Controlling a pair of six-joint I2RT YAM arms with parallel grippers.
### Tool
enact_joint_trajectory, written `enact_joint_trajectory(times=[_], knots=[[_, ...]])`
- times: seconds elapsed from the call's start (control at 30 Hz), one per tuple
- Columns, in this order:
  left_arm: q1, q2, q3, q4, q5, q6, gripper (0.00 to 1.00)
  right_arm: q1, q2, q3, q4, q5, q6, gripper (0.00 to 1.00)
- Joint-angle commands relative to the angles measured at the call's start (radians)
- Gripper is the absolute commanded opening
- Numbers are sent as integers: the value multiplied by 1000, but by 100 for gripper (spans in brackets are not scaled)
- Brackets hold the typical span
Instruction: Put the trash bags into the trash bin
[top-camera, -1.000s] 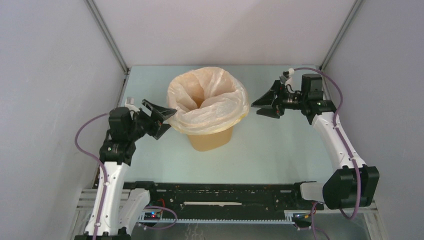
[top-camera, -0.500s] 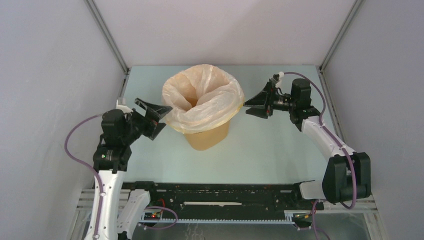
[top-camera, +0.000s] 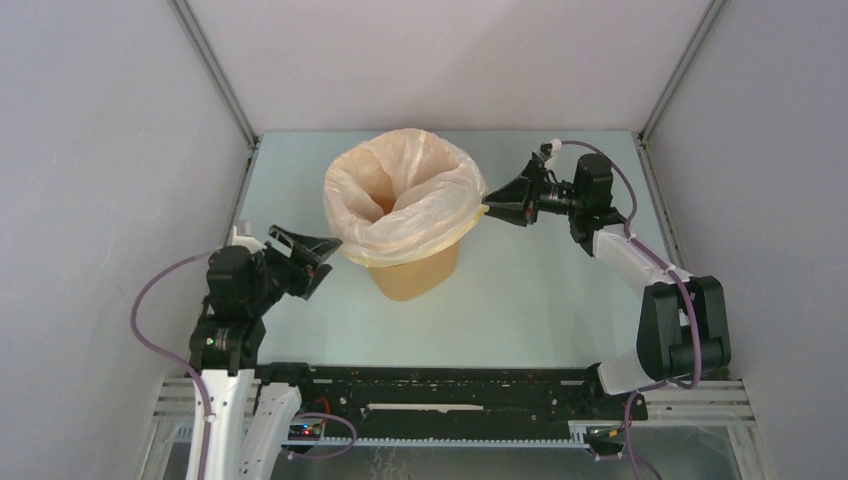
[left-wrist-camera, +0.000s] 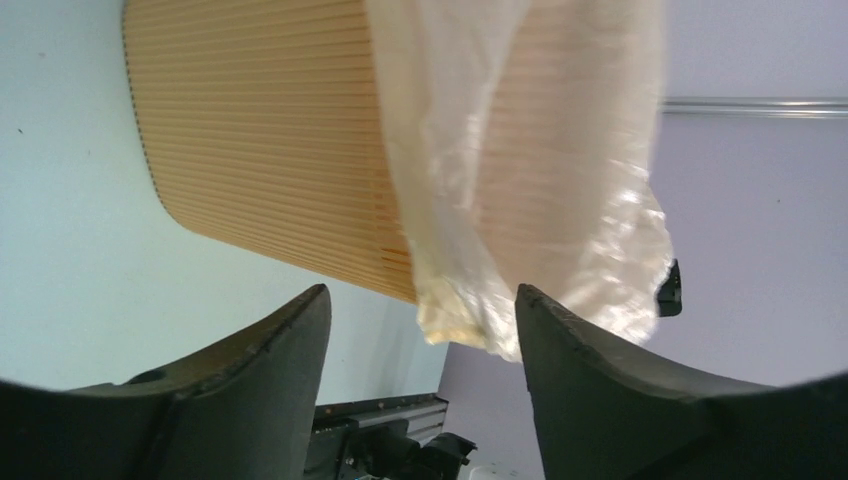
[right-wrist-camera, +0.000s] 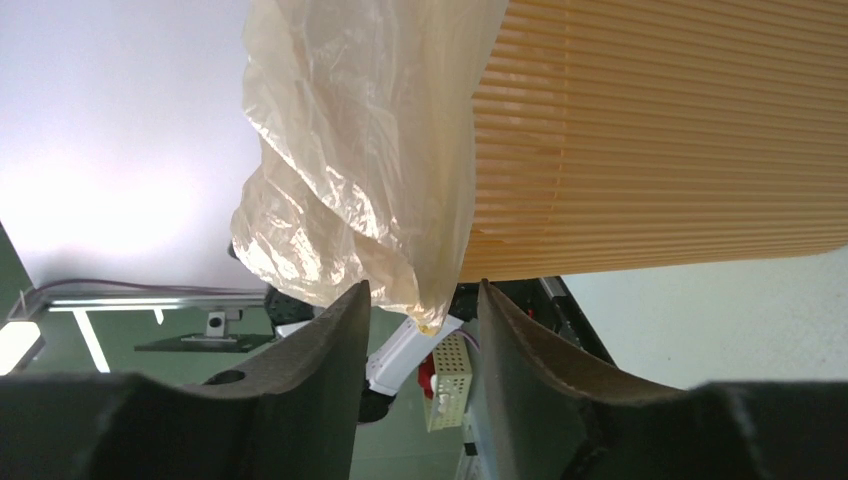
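A: Where was the trash bag (top-camera: 405, 200)?

B: Draped over the rim of the trash bin (top-camera: 415, 275), mid-worktop (top-camera: 540, 290), with its hem hanging down the ribbed sides.

A: And the claws?

B: The left claw (top-camera: 320, 258) was at the bin's 8 o'clock, fingers wide apart and gripping nothing. The hem hung just ahead of the gap. The right claw (top-camera: 490, 207), at 3 o'clock, was narrower but not closed, with the hem's tip dangling between its fingers.

A: Which step?

B: Seating the liner, I judged. Next, each claw would need to pinch its hem and draw it down evenly.
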Motion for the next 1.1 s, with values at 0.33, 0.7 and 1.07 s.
enact_joint_trajectory(times=[0.33, 0.7, 1.07], knots=[[2, 41, -119, 242, 85, -134, 52, 14, 44, 8, 67, -28, 13, 4], [2, 98, -182, 235, 98, -96, 15, 11, 32, 8, -185, -6, -194, 0], [2, 273, -251, 239, 102, 35, 4, 40, 121, 17, -292, 55, -303, 0]])
